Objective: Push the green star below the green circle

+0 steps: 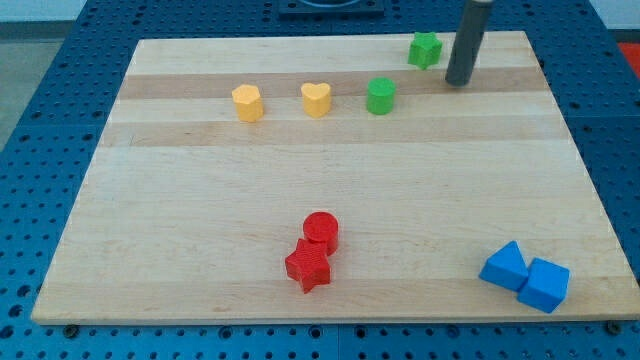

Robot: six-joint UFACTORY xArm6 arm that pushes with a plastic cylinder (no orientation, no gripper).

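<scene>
Camera view, from its left: a yellow hexagon (248,102), yellow heart (316,99) and green circle (380,96) line up. Toward the top right lies the green star (424,49), just left of my tip (458,82), apart; the bare rod holds nothing. Its upper end is cut off.

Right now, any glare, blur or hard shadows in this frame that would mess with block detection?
Camera view: lighting is even and soft, with no glare on the board. Shadows are faint and short, hugging each block, e.g. the red star. Focus is sharp across the frame; the green star and green circle have clean edges. My tip shows no motion blur. The board looks trapezoidal from perspective.
</scene>
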